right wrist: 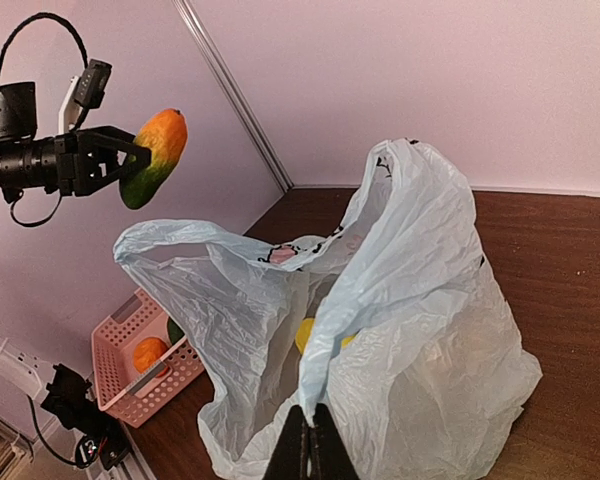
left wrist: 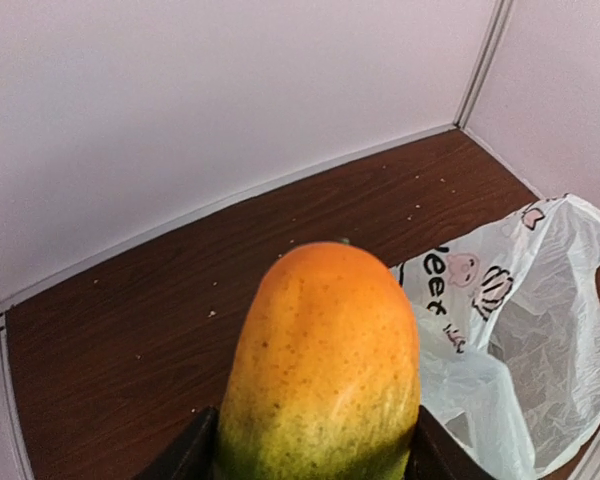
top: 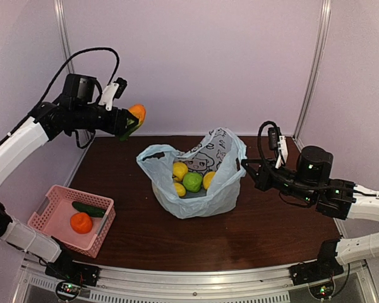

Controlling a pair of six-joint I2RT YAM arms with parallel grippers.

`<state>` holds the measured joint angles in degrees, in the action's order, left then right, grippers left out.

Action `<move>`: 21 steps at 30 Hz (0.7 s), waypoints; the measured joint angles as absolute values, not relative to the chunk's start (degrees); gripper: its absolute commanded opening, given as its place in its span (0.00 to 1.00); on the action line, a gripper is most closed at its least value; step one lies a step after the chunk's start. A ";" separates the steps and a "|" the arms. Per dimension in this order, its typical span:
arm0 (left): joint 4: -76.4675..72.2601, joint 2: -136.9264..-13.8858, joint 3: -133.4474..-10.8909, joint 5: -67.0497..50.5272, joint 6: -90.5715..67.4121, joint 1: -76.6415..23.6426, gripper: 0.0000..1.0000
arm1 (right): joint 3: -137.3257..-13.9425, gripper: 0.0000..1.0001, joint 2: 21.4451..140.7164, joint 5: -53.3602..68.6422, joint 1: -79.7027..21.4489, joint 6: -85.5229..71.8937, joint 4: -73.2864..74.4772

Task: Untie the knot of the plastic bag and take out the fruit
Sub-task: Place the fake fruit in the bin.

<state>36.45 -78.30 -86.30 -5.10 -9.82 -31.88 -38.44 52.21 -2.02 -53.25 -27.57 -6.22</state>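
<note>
The plastic bag (top: 205,201) stands open at the table's middle, its handle loops apart; no knot shows. Inside lie yellow fruit (top: 180,169) and a green one (top: 192,182). My left gripper (top: 127,125) is shut on an orange-and-green mango (top: 138,113), held high above the table's back left; the mango fills the left wrist view (left wrist: 320,370). My right gripper (top: 242,165) is shut on the bag's right handle strip (right wrist: 380,290), holding it up, as the right wrist view (right wrist: 310,440) shows. A yellow fruit (right wrist: 308,335) shows through the bag's mouth.
A pink perforated basket (top: 45,213) stands at the front left with an orange fruit (top: 81,222) and a dark green cucumber-like one (top: 88,209) in it. White walls close the back and sides. The dark wooden table (top: 271,221) lies around the bag.
</note>
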 measured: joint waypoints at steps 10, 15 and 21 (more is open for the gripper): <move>34.46 -64.79 -58.30 -5.45 -19.59 -14.48 0.46 | -38.46 0.01 53.28 -2.00 -53.25 -27.57 -6.24; 33.10 -53.91 -44.45 -3.22 -26.63 -7.55 0.46 | -38.46 0.01 53.30 -2.00 -53.25 -27.59 -6.28; 30.59 -46.87 -36.60 -2.94 -31.97 0.80 0.44 | -38.44 0.01 53.41 -2.00 -53.23 -27.59 -6.68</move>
